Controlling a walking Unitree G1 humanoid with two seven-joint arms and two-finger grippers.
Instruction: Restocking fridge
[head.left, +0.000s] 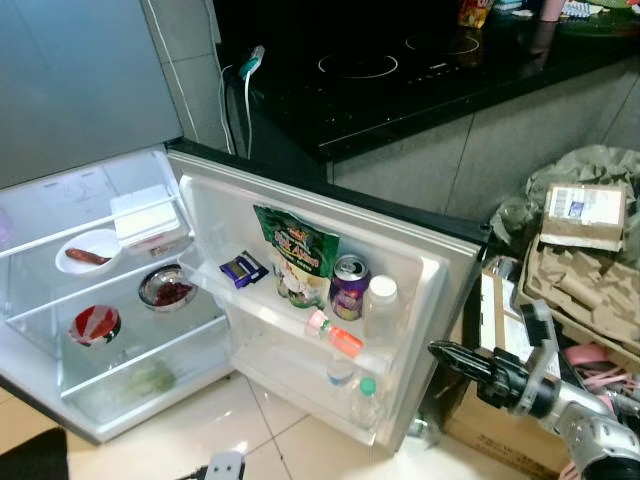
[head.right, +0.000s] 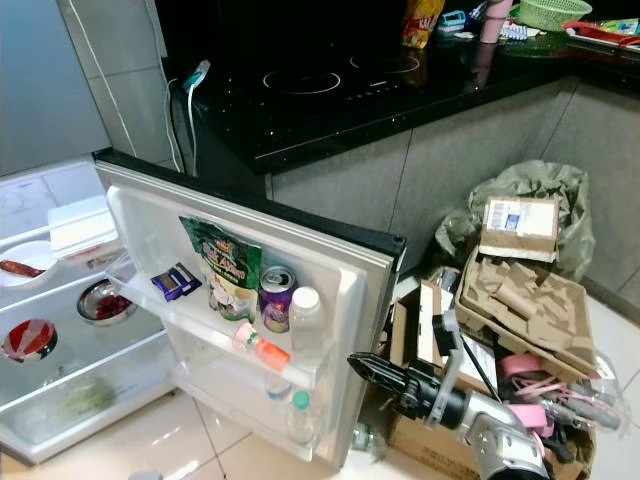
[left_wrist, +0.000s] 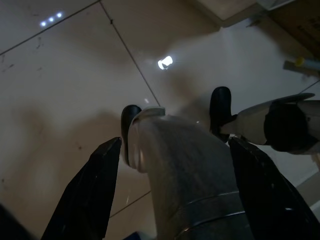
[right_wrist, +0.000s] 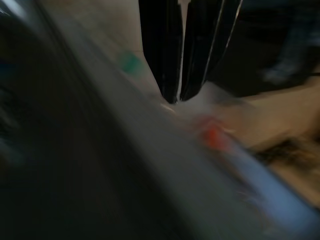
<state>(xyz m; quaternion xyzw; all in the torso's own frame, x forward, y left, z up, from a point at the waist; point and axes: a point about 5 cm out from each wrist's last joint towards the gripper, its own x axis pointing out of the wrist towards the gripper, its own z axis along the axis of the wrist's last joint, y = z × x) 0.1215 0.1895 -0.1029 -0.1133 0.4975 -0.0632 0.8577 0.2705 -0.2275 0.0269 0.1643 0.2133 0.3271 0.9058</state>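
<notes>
The fridge (head.left: 60, 395) stands open low on the left, with bowls of food (head.left: 168, 289) and a white box (head.left: 150, 222) on its shelves. Its open door (head.left: 430, 275) carries a green snack bag (head.left: 297, 258), a purple can (head.left: 349, 287), a white-capped bottle (head.left: 381, 308), a small blue packet (head.left: 243, 269) and a lying orange bottle (head.left: 336, 336). Lower bottles (head.left: 365, 400) stand below. My right gripper (head.left: 440, 352) is shut and empty, its tip just beside the door's outer edge. My left gripper (left_wrist: 175, 142) hangs open over the floor beside my leg.
Cardboard boxes (head.left: 585, 270) and a stuffed plastic bag (head.right: 520, 195) crowd the floor to the right of the door. A black counter with a hob (head.left: 400, 70) runs behind. Pale floor tiles (head.left: 200, 420) lie before the fridge.
</notes>
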